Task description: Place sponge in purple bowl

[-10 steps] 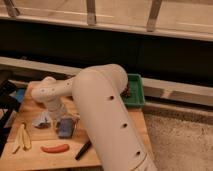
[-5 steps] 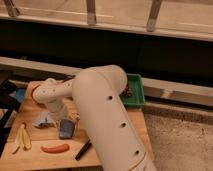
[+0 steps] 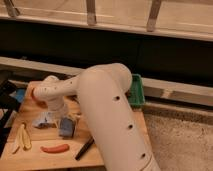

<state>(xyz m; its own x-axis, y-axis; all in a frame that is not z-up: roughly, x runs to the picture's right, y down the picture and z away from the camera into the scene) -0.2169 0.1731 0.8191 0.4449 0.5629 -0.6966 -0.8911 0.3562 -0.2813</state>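
Observation:
A blue-grey sponge (image 3: 66,127) lies on the wooden table (image 3: 60,159), left of the middle. My white arm bends over the table from the right. Its end comes down to the gripper (image 3: 59,118), which has closed on the sponge's far edge. The arm hides the table behind it. No purple bowl shows in this view.
A crumpled pale wrapper (image 3: 43,121) lies just left of the sponge. A banana (image 3: 22,137) lies at the left edge, with a red sausage-like object (image 3: 54,148) and a black stick (image 3: 85,148) at the front. An orange-red object (image 3: 35,95) is behind the wrist. A green tray (image 3: 136,91) stands at the back right.
The arm's end has shifted only slightly over the sponge. The sponge and the other things lie where they were.

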